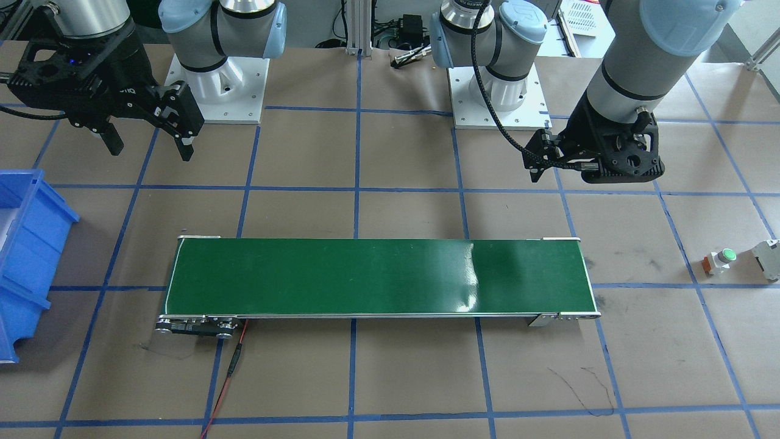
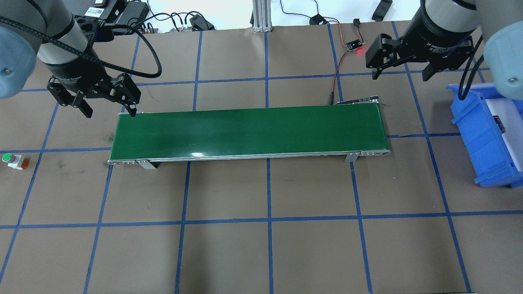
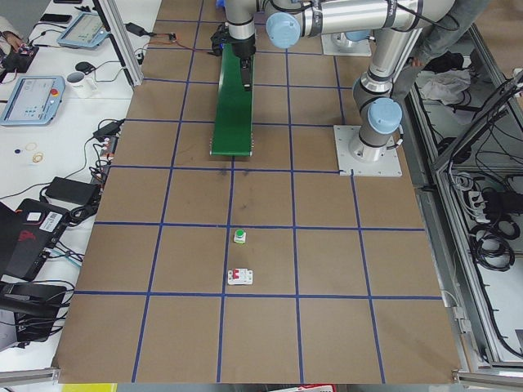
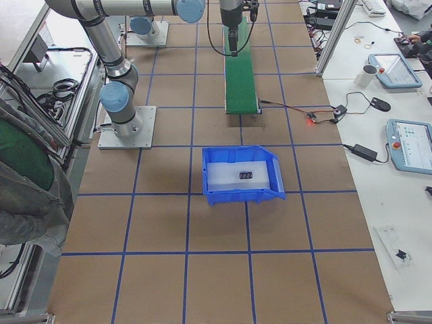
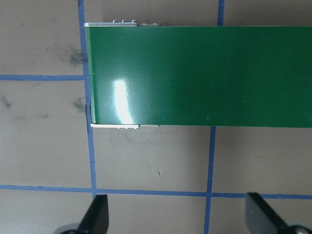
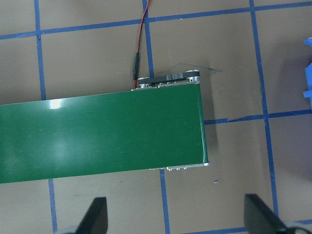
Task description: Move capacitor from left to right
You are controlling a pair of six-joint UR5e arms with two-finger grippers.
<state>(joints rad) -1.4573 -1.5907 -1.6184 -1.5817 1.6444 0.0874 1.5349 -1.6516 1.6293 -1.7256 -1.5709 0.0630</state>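
While viewing from overhead, seeing button (image 2: pixel 7 157) lying nearest, by table's (image 2: pixel 261 253) left edge. Finding capacitor (image 4: pixel 245 175) lying inside bin (image 2: pixel 478 134) at robot's right, on its pale floor. Noting belt (image 2: pixel 249 130) running across mid-table. Further back, observing left gripper (image 2: pixel 109 112) hovering by belt's left end, jaws spread wide, and right gripper (image 2: pixel 400 76) hovering beyond belt's right end, jaws likewise spread wide.

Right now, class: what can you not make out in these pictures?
Small dark item in the blue plastic bin: too small in exterior right view to confirm as capacitor.
White-grey boxy block: cut off by front-facing view's right edge.
Bin's interior: cropped by the overhead view's right edge.
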